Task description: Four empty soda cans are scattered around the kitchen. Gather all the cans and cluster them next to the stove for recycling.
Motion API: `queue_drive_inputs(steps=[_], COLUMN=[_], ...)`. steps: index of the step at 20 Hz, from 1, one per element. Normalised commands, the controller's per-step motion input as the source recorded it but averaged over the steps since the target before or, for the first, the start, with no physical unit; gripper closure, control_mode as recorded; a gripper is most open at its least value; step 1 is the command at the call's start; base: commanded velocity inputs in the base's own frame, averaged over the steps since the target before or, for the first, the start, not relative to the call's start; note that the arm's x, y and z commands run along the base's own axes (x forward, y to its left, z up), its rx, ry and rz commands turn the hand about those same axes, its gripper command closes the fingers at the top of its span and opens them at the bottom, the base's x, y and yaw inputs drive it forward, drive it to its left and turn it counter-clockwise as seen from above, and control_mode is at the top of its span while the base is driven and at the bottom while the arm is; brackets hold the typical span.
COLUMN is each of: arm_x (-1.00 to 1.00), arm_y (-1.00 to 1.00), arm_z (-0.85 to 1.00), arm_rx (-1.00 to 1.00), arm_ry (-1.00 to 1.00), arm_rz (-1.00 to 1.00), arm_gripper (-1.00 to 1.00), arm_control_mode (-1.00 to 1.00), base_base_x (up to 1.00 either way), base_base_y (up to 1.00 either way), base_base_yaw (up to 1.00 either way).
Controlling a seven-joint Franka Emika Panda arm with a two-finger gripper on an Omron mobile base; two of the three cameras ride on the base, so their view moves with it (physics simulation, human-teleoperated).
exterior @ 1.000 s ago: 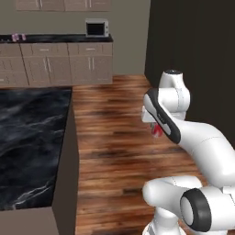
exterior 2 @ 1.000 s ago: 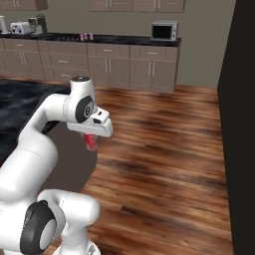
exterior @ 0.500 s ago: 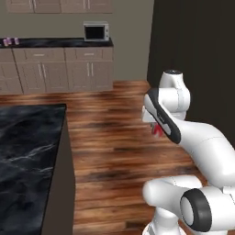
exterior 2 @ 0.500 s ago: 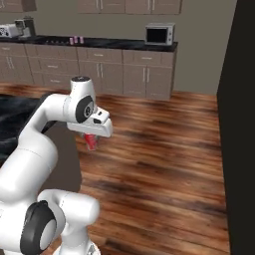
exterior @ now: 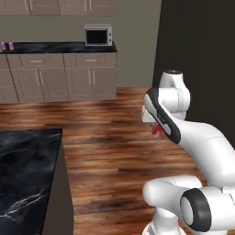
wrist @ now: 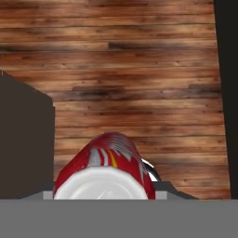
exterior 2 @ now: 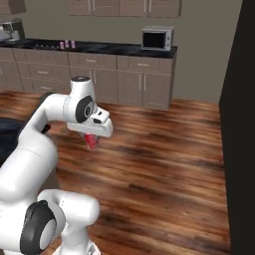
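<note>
My gripper (exterior 2: 92, 137) hangs under the folded arm, shut on a red soda can (wrist: 104, 160) with a silver top, held over the wooden floor. The same red can (exterior: 157, 132) peeks out beneath the hand in the left base view. Three small purple soda cans (exterior 2: 67, 45) stand together on the far black counter, also seen as purple cans (exterior: 6, 46) at the left edge. At this distance I cannot make out the stove on that counter.
A grey microwave (exterior: 98, 35) sits at the right end of the far counter above beige cabinets (exterior 2: 129, 84). A black marble island (exterior: 25, 174) lies near left. A dark tall wall (exterior: 197, 55) stands to the right. A coffee machine (exterior 2: 11, 31) sits far left.
The whole picture has shifted: the base has driven, so the island has slid left and down and the far counter looks nearer. The arm keeps its pose with the red can.
</note>
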Motion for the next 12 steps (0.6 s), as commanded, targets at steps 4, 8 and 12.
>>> queue_drive_inputs(steps=[4,8,12], arm_x=[0.0,0.0,0.0], arm_y=[0.0,0.0,0.0], arm_z=[0.0,0.0,0.0], arm_rx=[0.0,0.0,0.0], arm_ry=[0.0,0.0,0.0], arm_rz=[0.0,0.0,0.0], arm_gripper=[1.0,1.0,1.0], arm_control_mode=[1.0,1.0,1.0], base_base_x=[1.0,1.0,1.0], base_base_y=[-0.01,-0.03,-0.01], base_base_yaw=[0.01,0.01,0.02])
